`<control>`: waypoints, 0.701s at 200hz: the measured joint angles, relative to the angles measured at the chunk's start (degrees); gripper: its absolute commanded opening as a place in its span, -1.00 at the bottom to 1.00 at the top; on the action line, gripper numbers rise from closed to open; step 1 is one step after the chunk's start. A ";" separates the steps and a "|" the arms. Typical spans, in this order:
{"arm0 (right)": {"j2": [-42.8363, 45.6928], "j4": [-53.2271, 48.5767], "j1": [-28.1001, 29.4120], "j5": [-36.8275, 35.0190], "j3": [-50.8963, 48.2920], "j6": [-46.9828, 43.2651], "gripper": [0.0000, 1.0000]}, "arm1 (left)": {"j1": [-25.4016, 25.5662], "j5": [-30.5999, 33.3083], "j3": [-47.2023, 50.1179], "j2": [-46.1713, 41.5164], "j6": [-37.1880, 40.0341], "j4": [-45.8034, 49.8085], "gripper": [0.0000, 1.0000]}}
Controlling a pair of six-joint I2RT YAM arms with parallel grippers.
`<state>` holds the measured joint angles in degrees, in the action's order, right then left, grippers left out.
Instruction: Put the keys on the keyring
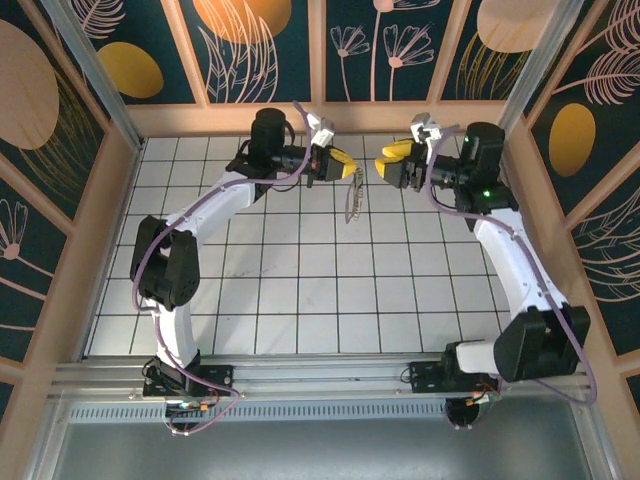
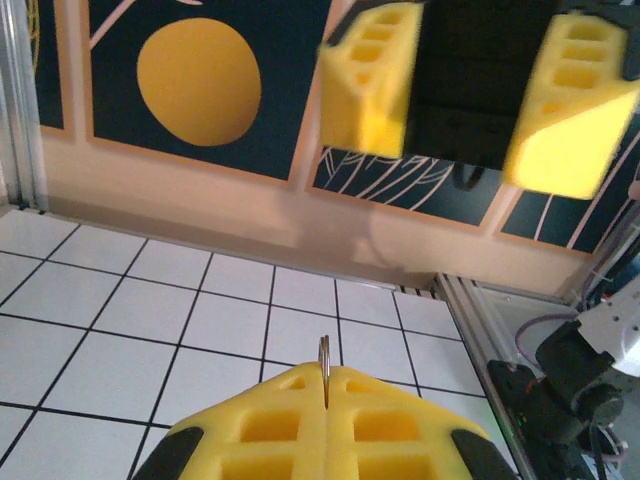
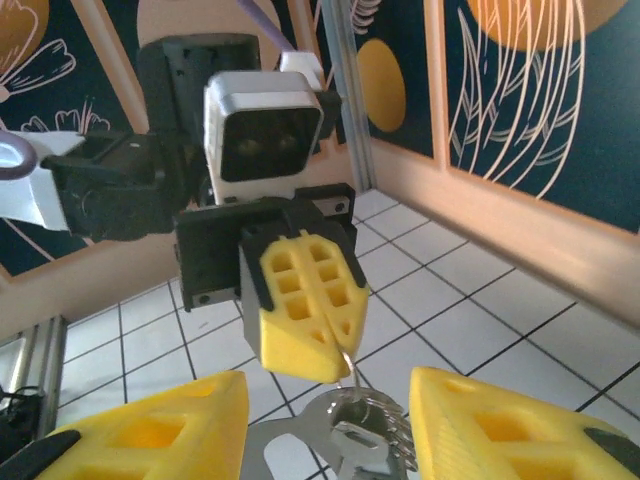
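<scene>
My left gripper (image 1: 349,167) is shut on the thin silvery keyring (image 2: 324,356), held up over the far middle of the floor. The ring's edge pokes out between its yellow fingertips (image 2: 290,400). In the right wrist view the keyring (image 3: 349,363) hangs from the left gripper (image 3: 335,362), with a bunch of silvery keys (image 3: 368,438) dangling under it. The same keys (image 1: 352,203) hang below the left gripper in the top view. No black key head can be made out. My right gripper (image 1: 385,162) faces the left one, open, with its fingers (image 3: 505,430) still short of the bunch, not touching.
White tiled floor (image 1: 300,290) lies below both arms. Wooden walls with dark leaf panels (image 1: 270,40) close the back and sides. A metal rail (image 1: 320,375) runs along the near edge. The right gripper (image 2: 460,165) hangs open at the top of the left wrist view.
</scene>
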<state>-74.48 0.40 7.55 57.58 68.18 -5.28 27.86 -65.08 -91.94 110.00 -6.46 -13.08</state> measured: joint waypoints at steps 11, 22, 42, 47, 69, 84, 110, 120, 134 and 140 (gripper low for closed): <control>2.23 3.41 0.04 -2.01 -2.84 2.08 -0.07 | 0.00 0.52 0.72 -0.42 -1.07 -1.66 -1.00; 4.09 6.99 0.04 -4.92 -6.08 4.48 -0.07 | 0.00 1.20 1.29 -0.90 -2.12 -3.41 -1.00; 6.64 12.63 0.04 -10.75 -11.78 8.74 -0.06 | 0.00 2.45 2.40 -1.99 -3.58 -6.03 -1.00; 7.06 13.84 0.04 -12.09 -13.05 9.75 -0.06 | 0.00 2.67 2.67 -2.21 -3.96 -6.62 -1.00; 7.96 17.46 0.37 -17.44 -16.87 12.68 -0.06 | 0.00 4.20 3.48 -3.04 -4.85 -8.24 -1.00; 7.98 18.51 1.31 -20.79 -17.79 13.62 -0.07 | 0.00 5.16 3.80 -3.28 -5.29 -9.07 -1.00; 7.93 20.06 4.15 -25.40 -18.43 14.16 -0.07 | 0.00 6.91 5.31 -4.07 -6.05 -10.56 -1.00; 7.72 20.46 5.29 -27.12 -18.45 14.58 -0.08 | 0.00 7.37 6.05 -4.50 -6.32 -11.06 -1.00; 6.80 21.33 6.71 -29.33 -18.47 15.37 -0.08 | 0.00 8.17 7.17 -5.09 -6.78 -11.76 -1.00; 6.29 21.70 7.21 -30.05 -18.49 15.80 -0.08 | 0.00 8.55 7.50 -5.29 -6.91 -12.09 -1.00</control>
<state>-68.18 22.11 14.76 27.53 49.69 10.52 27.86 -56.53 -84.44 104.71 -13.37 -25.17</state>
